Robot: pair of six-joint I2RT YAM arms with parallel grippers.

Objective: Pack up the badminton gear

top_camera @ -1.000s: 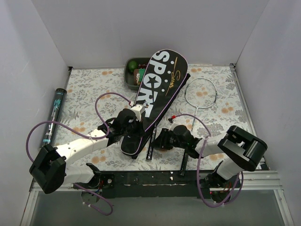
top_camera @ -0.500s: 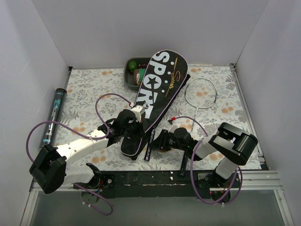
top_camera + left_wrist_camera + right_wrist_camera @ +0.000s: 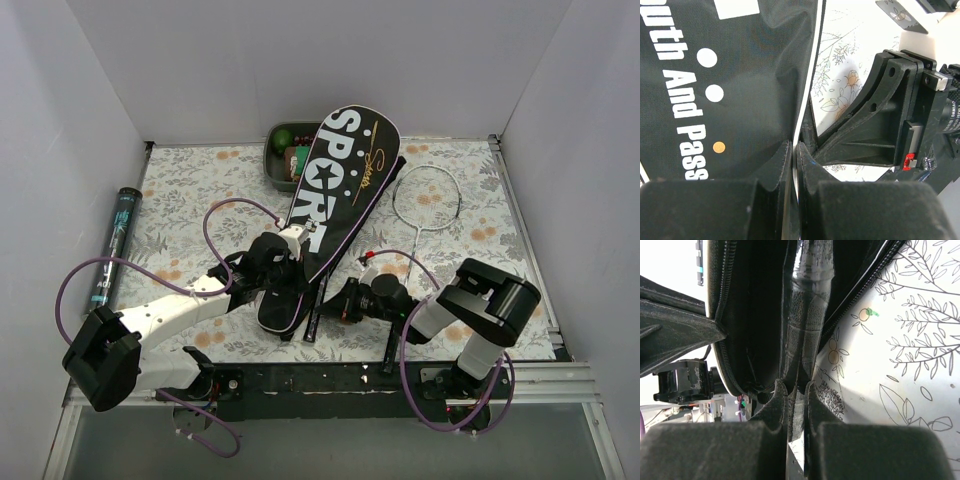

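Observation:
The black cover point(image 3: 338, 178) lettered "SPORT" lies slantwise across the middle of the table, its near end open. My left gripper point(image 3: 287, 268) is shut on the cover's white-piped edge point(image 3: 796, 127), with the cover's lettered face point(image 3: 730, 90) beside it. My right gripper point(image 3: 347, 300) is shut on a racket's black wrapped handle point(image 3: 807, 315), which runs into the open cover point(image 3: 752, 310); that racket's head is hidden inside. The handle's end point(image 3: 316, 318) sticks out by the cover. The second racket point(image 3: 426, 196) lies bare to the right, its handle point(image 3: 391, 348) under my right arm.
A grey tray point(image 3: 272, 160) of toy food stands at the back, partly under the cover's top. A black tube point(image 3: 113, 245) lies along the left wall. White walls close in three sides. My right gripper's body point(image 3: 890, 120) is close beside my left one.
My right arm has swung left and its gripper has moved a little toward the cover with the handle. My left arm and the cover have barely moved.

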